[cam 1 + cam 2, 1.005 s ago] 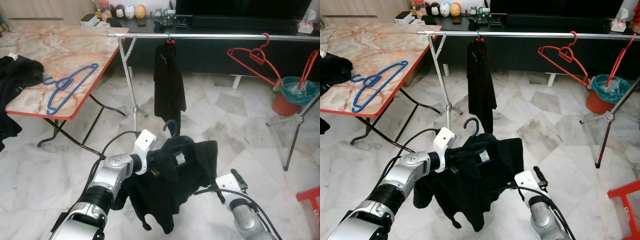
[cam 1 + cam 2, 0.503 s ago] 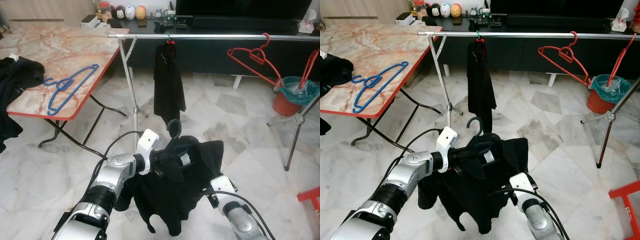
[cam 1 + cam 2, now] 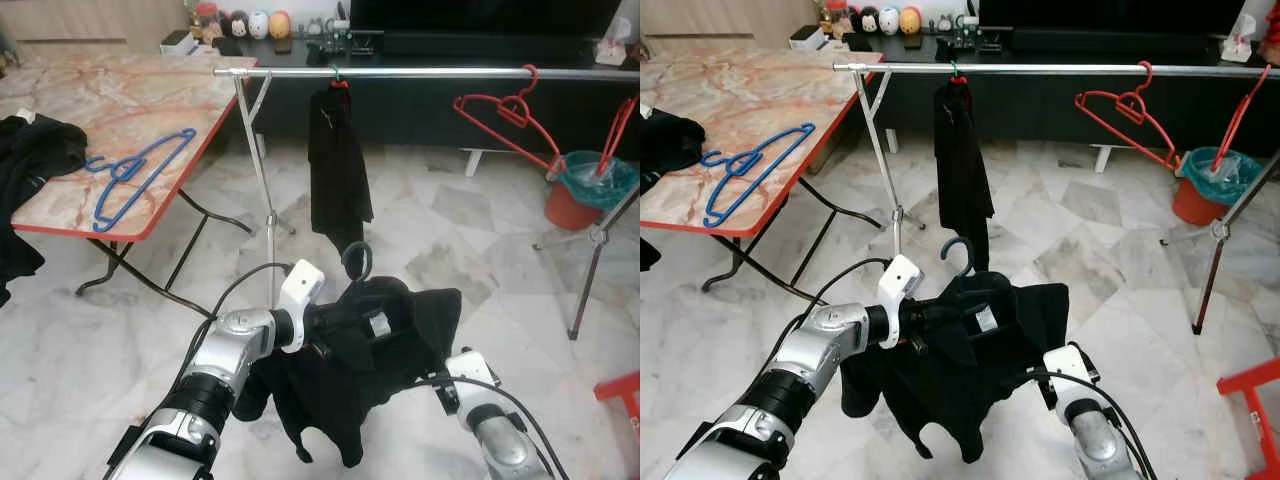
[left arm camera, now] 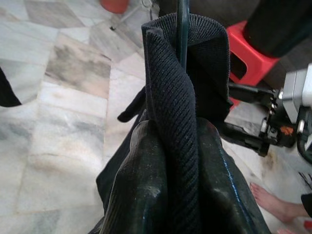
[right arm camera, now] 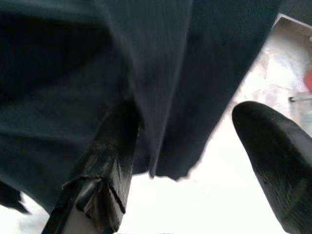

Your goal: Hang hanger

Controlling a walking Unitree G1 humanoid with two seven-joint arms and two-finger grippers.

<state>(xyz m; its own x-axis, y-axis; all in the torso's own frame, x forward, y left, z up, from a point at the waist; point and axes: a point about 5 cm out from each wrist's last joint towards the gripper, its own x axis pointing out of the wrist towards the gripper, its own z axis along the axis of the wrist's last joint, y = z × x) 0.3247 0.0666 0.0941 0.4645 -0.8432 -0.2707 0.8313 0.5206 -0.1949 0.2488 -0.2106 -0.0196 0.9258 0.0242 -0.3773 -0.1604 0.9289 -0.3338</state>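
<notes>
While the robot faces the rail, the scene reads so:

Left gripper [image 4: 178, 161]: fingers [image 4: 141, 185] pinched tight on the ribbed collar of the black shirt [image 3: 370, 365], held out in front of the robot's chest, low before the rail.

Hanger [image 3: 357, 262]: dark, inside the shirt; its hook rises just above the left gripper and the collar, well below the rail and apart from it.

Shirt: draped over the hanger, hanging down between the two arms; a white label shows at the neck.

Right gripper [image 5: 195, 141]: low at the shirt's right side, fingers spread wide; one finger [image 5: 109, 161] lies against the cloth, the other [image 5: 275, 156] stands clear of it, and the hem hangs between them.

Rail [image 3: 430, 72]: silver bar running across the far side, on a thin stand.

On the rail: another black garment [image 3: 337, 165] on a green-hooked hanger near the left end; a red hanger [image 3: 505, 110] further right, tilted.

Table [image 3: 130, 90]: marble top with red edge, to the left of the rail; a blue hanger [image 3: 135, 172] lies near its front edge, dark clothes [image 3: 35, 150] at its left edge.

Bucket [image 3: 588, 190]: red with a teal liner, on the floor at the far right.

Stool [image 4: 243, 61]: red, on the floor in the left wrist view.
</notes>
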